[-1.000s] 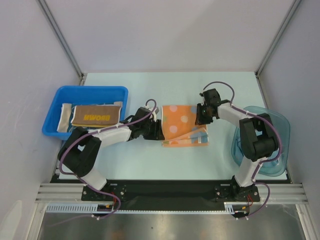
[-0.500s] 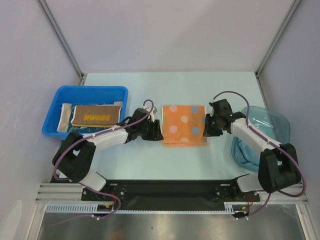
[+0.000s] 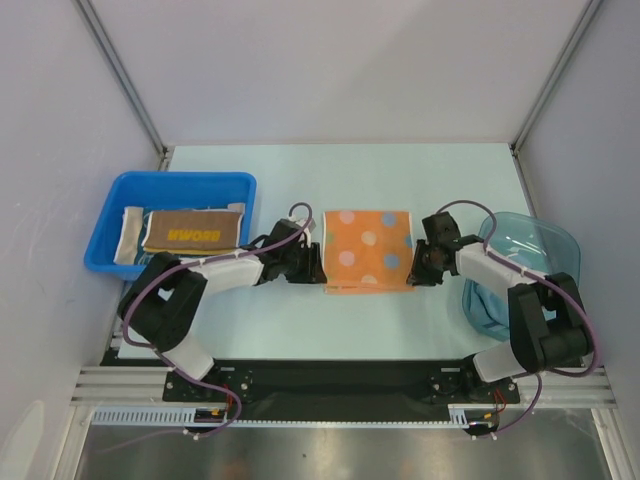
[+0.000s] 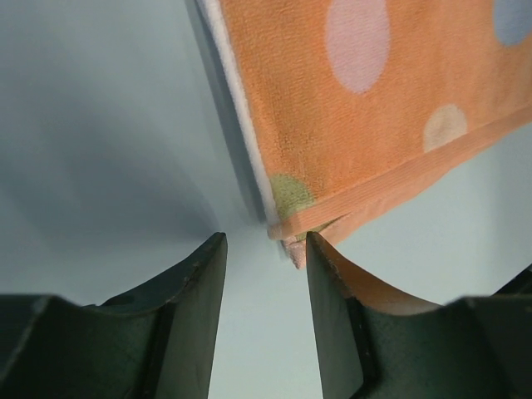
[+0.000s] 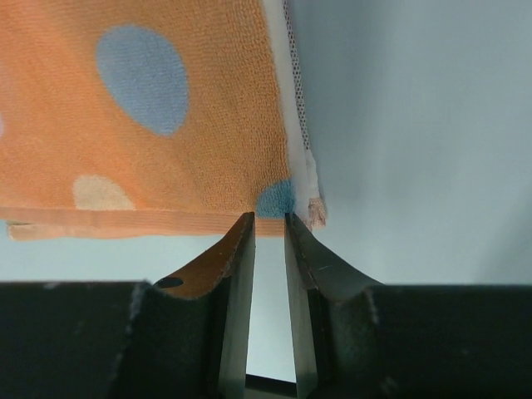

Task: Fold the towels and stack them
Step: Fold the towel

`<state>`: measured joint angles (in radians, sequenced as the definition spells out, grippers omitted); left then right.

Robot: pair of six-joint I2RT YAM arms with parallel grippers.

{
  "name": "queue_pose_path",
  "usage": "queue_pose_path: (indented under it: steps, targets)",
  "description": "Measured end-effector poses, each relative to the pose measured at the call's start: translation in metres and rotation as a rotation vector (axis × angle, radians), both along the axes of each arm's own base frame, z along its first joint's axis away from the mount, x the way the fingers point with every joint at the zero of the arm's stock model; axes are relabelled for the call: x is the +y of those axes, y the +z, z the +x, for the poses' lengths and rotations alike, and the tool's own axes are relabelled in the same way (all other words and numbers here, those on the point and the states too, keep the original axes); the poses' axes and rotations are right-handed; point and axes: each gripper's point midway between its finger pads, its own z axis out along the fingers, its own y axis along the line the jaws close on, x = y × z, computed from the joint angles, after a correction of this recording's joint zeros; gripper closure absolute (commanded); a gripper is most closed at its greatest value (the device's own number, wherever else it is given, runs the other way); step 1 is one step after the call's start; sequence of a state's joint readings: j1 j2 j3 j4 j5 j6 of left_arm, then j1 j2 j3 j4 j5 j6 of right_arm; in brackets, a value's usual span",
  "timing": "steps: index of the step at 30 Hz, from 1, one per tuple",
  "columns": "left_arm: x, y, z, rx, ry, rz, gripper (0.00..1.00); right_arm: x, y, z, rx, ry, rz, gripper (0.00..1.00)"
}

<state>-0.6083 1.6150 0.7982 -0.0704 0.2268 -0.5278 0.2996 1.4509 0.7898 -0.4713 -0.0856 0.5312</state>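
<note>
At the middle of the table (image 3: 300,170), the orange towel (image 3: 368,250), dotted pale and blue, is being flanked by both grippers; it is folded flat into a rough square.

Left gripper (image 4: 264,237): the jaws are being held moderately apart, with nothing between them. The towel's near-left corner is being shown just beyond one fingertip (image 4: 328,283); contact cannot be told. The left arm is being stretched low over the table, with the wrist pointing right.

Right gripper (image 5: 268,216): the jaws are being held to a narrow slit, with bare table seen through it. The tips are being set at the towel's near-right corner, by its hem. The right arm is being bent sharply, with the forearm low and pointing left.

In the blue bin (image 3: 130,185) at far left, a brown towel (image 3: 193,230) is being stored atop a pale towel (image 3: 128,235). A clear blue tub (image 3: 530,225) is being stationed at right.
</note>
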Motion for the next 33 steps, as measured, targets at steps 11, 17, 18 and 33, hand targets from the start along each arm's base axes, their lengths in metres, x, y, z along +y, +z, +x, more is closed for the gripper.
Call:
queue_pose_path:
  steps: [11, 17, 18, 33]
  targets:
    - [-0.002, -0.008, 0.005, 0.011, 0.031, -0.003, 0.55, -0.008, -0.005, 0.003, -0.011, -0.032, -0.041, 0.69]
    - [-0.005, -0.007, 0.006, 0.012, 0.045, -0.017, 0.56, -0.016, 0.0, 0.005, -0.035, -0.053, -0.07, 0.67]
    - [-0.006, -0.007, 0.007, 0.01, 0.047, -0.022, 0.56, -0.017, 0.0, 0.005, -0.035, -0.054, -0.071, 0.67]
    - [-0.018, -0.009, 0.006, 0.019, 0.06, -0.059, 0.68, -0.019, -0.012, 0.001, -0.019, -0.053, -0.079, 0.76]
